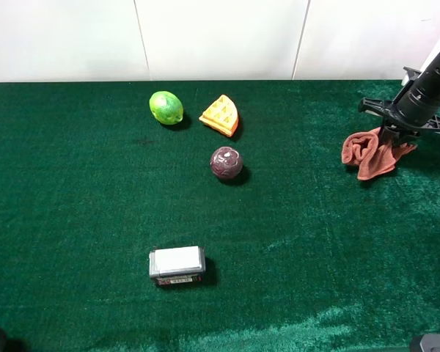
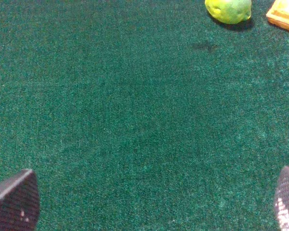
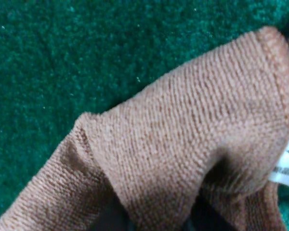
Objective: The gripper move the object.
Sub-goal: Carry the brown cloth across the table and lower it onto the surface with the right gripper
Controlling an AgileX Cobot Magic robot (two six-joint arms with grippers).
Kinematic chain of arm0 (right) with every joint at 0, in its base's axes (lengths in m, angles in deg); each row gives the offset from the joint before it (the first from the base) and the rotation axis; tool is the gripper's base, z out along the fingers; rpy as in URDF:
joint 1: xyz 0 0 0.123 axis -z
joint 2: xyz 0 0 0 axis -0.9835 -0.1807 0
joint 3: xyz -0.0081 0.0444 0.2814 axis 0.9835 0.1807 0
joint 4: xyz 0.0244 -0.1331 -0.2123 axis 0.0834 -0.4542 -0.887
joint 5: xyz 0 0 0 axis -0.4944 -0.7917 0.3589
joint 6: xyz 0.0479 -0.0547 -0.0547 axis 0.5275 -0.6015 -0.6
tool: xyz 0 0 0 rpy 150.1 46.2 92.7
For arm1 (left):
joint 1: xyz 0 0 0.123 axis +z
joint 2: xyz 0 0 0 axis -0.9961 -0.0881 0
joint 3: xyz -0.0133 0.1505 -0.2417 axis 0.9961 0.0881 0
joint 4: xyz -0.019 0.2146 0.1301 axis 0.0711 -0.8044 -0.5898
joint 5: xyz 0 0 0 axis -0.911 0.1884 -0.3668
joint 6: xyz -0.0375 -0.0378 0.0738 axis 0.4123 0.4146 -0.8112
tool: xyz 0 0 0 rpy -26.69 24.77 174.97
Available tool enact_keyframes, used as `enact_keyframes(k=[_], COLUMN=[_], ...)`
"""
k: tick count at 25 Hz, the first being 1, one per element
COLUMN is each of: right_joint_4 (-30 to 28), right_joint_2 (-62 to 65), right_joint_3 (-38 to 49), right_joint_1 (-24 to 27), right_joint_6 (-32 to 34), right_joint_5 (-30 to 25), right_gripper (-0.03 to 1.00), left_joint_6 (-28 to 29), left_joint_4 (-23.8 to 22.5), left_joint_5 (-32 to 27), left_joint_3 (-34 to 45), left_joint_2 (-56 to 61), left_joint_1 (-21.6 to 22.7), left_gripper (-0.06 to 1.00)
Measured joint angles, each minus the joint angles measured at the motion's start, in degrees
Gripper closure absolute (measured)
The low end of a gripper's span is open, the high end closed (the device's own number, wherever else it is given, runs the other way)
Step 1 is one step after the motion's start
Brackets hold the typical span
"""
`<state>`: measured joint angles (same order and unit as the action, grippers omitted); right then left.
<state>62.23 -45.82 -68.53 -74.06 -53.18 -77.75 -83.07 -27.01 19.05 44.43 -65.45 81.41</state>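
Note:
The rust-orange towel [image 1: 370, 152] is bunched up at the far right of the green table and hangs in folds under my right gripper [image 1: 391, 135], which stands over its right part. In the right wrist view the towel [image 3: 183, 144] fills most of the frame, with its white tag [image 3: 286, 166] at the edge. A fold of cloth is pinched between the dark fingers [image 3: 111, 217] of the right gripper [image 3: 154, 221]. My left gripper [image 2: 149, 207] is open and empty over bare green cloth. Only its two fingertips [image 2: 14, 202] show.
A green lime [image 1: 166, 107], an orange-yellow waffle wedge [image 1: 221, 114] and a dark purple ball [image 1: 226, 162] sit at the back middle. A small white-topped grey box [image 1: 177, 264] lies nearer the front. The lime [image 2: 229, 9] also shows in the left wrist view.

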Motion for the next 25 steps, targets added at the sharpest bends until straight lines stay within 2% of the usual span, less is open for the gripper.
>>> enact_keyframes(k=[7, 25], right_joint_4=[-0.05, 0.55], right_joint_2=[3.80, 16.55], right_joint_3=[0.05, 0.05], right_joint_1=[0.00, 0.00], right_joint_6=[0.00, 0.06], right_joint_5=[-1.57, -12.71], right_gripper=[0.89, 0.89], left_joint_6=[0.00, 0.00], left_joint_4=[0.00, 0.00], left_joint_5=[0.00, 0.00], left_joint_3=[0.00, 0.00], left_joint_2=[0.00, 0.00], left_joint_1=[0.00, 0.00], left_gripper=[-0.05, -0.05])
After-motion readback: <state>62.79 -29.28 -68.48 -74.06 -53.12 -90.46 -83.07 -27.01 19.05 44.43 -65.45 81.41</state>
